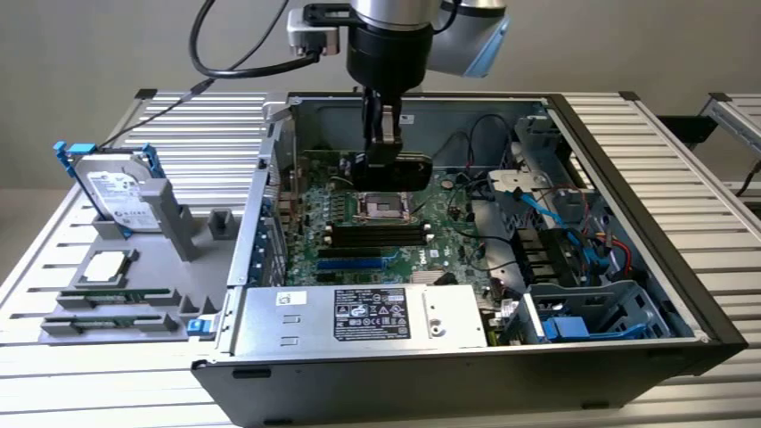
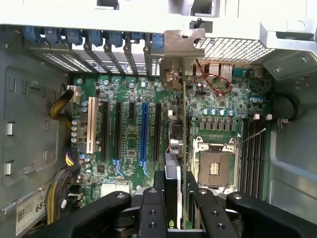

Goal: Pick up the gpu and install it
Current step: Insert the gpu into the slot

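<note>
The gpu (image 1: pixel 395 171) hangs inside the open computer case (image 1: pixel 618 160), just above the motherboard (image 1: pixel 393 223) near the back wall. My gripper (image 1: pixel 383 143) comes straight down from above and is shut on the gpu. In the wrist view the gpu (image 2: pixel 184 129) shows edge-on as a thin green board with its silvery end bracket (image 2: pixel 182 47) toward the case's rear slot openings. My gripper (image 2: pixel 177 203) clamps the card between its black fingers (image 2: pixel 151 208). The card's edge lies between the long expansion slots (image 2: pixel 144 131) and the CPU socket (image 2: pixel 216 166).
A grey stand on the exterior view's left carries a hard drive with blue rails (image 1: pixel 113 187), a chip (image 1: pixel 105 265) and memory sticks (image 1: pixel 102 308). The power supply (image 1: pixel 356 316) lies along the case's near edge in the exterior view. Cables (image 1: pixel 559 214) and a blue drive cage (image 1: pixel 594 316) crowd the exterior view's right.
</note>
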{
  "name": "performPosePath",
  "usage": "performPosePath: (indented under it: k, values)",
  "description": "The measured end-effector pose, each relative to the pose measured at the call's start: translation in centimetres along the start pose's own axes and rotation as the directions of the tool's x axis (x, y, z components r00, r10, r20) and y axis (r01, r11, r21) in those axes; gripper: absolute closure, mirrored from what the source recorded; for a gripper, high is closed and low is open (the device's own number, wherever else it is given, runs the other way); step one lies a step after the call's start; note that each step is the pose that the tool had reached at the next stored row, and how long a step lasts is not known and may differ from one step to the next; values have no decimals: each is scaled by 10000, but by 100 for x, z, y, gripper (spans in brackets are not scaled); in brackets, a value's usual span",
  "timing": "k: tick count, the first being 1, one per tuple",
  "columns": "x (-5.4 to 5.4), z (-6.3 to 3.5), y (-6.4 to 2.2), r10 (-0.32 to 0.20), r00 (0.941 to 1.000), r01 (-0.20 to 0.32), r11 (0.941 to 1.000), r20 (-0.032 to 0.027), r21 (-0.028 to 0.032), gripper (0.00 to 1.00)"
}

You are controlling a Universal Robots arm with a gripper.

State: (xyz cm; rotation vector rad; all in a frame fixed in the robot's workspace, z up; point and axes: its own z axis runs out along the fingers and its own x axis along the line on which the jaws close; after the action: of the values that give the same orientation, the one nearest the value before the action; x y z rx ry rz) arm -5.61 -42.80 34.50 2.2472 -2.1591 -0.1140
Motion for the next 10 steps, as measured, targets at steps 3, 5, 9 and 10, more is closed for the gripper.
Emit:
performPosePath:
  k: [3, 5, 9, 10]
  values:
    - [7, 0, 3, 1, 10000, -1, 10000, 0, 0, 73]
    - [8, 0, 3, -1, 10000, 1, 10000, 4, 9, 73]
    - [12, 1, 20, 8, 10000, -8, 10000, 3, 90, 73]
    - [11, 1, 23, 23, 10000, -23, 9999, 4, 108, 73]
